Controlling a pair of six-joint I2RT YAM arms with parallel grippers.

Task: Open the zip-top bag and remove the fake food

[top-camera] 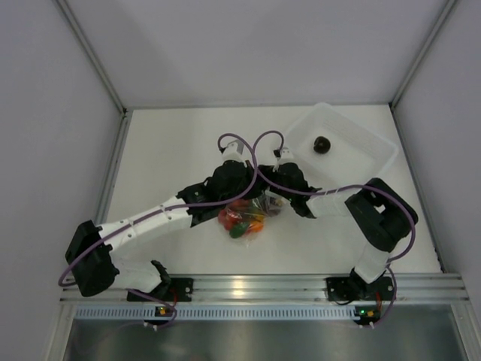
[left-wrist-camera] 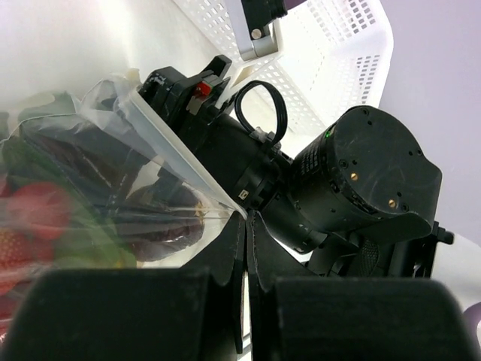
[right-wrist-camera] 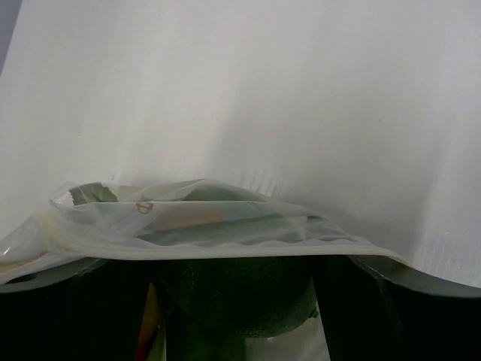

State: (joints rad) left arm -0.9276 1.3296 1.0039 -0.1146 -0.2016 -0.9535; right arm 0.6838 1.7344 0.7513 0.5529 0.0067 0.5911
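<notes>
The left gripper (left-wrist-camera: 246, 226) was closed on a corner of the zip-top bag (left-wrist-camera: 128, 173), pinching the thin film between its tips. That looked meant to anchor one side while the mouth was worked from the other. The bag lay mid-table (top-camera: 173, 150) between the two grippers, clear and crinkled, its zip strip a pale band. The fake food (top-camera: 242, 218) was inside it: red berries with leaves, a dark maroon piece and orange bits. The right gripper (right-wrist-camera: 225, 265) had its jaws wide apart at the bag's rim with a green piece (right-wrist-camera: 240, 297) between them. Whether they pressed on it I could not tell. Farther right, the tub (top-camera: 376, 143) held one dark piece (top-camera: 322, 144).
</notes>
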